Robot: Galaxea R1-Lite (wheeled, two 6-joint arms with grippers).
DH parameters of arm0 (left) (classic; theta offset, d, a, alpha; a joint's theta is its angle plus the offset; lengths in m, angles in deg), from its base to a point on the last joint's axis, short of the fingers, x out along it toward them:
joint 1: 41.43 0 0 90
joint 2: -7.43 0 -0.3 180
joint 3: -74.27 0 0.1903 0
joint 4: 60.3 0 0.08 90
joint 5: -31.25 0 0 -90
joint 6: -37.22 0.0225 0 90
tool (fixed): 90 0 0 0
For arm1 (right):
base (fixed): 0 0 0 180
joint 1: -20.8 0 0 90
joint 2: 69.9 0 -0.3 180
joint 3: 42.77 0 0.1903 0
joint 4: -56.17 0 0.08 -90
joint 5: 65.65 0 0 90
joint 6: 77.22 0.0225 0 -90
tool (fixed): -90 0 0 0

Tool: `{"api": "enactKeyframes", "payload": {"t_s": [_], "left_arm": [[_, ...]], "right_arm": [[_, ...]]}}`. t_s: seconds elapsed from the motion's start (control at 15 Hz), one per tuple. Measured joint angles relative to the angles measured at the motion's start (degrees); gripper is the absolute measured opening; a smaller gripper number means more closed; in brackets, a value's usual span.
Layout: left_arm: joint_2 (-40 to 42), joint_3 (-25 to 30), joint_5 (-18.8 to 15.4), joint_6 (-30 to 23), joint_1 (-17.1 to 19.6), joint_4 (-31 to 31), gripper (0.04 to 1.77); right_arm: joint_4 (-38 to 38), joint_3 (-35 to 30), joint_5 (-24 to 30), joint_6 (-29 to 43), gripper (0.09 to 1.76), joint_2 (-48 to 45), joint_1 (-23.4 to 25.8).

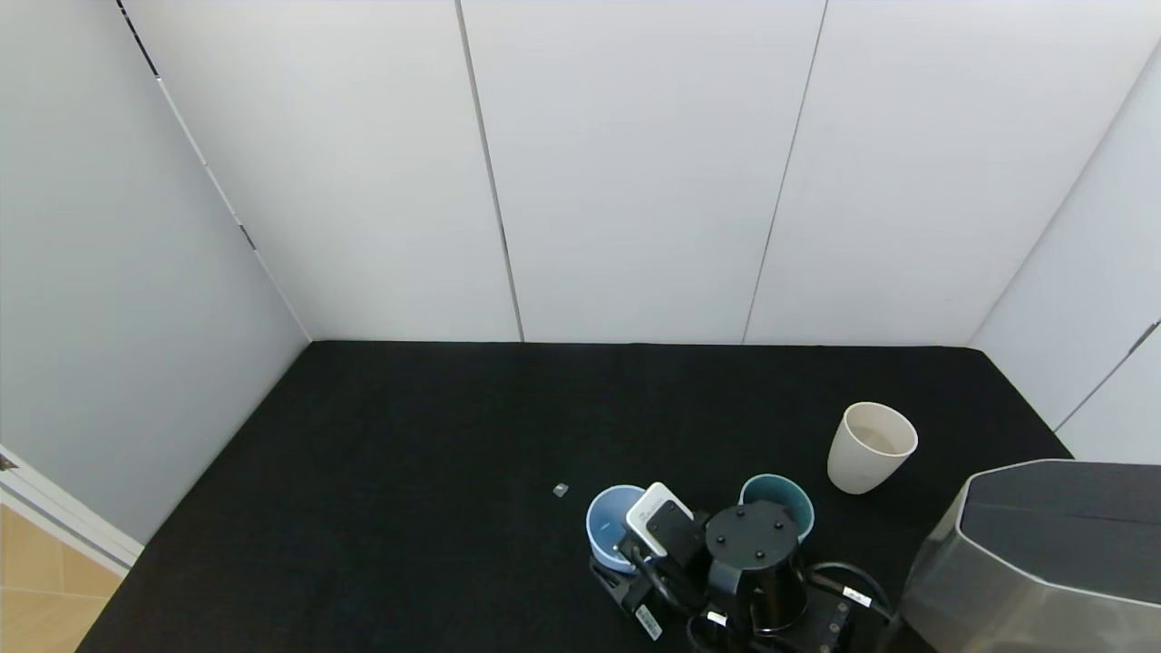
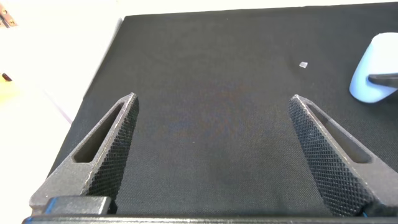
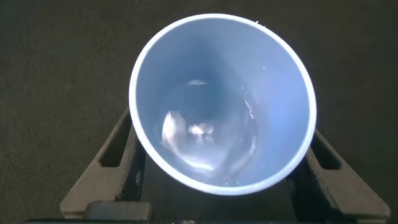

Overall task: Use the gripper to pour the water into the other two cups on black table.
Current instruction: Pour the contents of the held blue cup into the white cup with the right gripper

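Near the table's front edge, the right gripper has its fingers clamped on the periwinkle cup; only its wrist view reveals water inside. The teal cup stands just right, the cream cup farther right. The left gripper's fingers gape wide over bare cloth at the left.

Matt black cloth table; smooth glossy blue cup; textured fingers
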Motion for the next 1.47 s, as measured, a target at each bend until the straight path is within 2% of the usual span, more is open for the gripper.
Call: {"api": "enactKeyframes", "payload": {"t_s": [0.33,0.73,1.13,1.47], "left_arm": [[0.0,0.0,0.0,0.0,0.0,0.0,1.72],[0.0,0.0,0.0,0.0,0.0,0.0,1.72],[0.0,0.0,0.0,0.0,0.0,0.0,1.72],[0.0,0.0,0.0,0.0,0.0,0.0,1.72]], "right_arm": [[-4.5,1.1,-0.5,-0.3,1.29,-5.0,0.3],[-12.8,3.7,-0.5,-0.7,1.29,-13.9,4.0],[-19.0,4.2,0.4,-1.9,1.28,-23.1,13.3],[-22.4,3.5,5.6,-3.2,1.28,-28.7,23.3]]}}
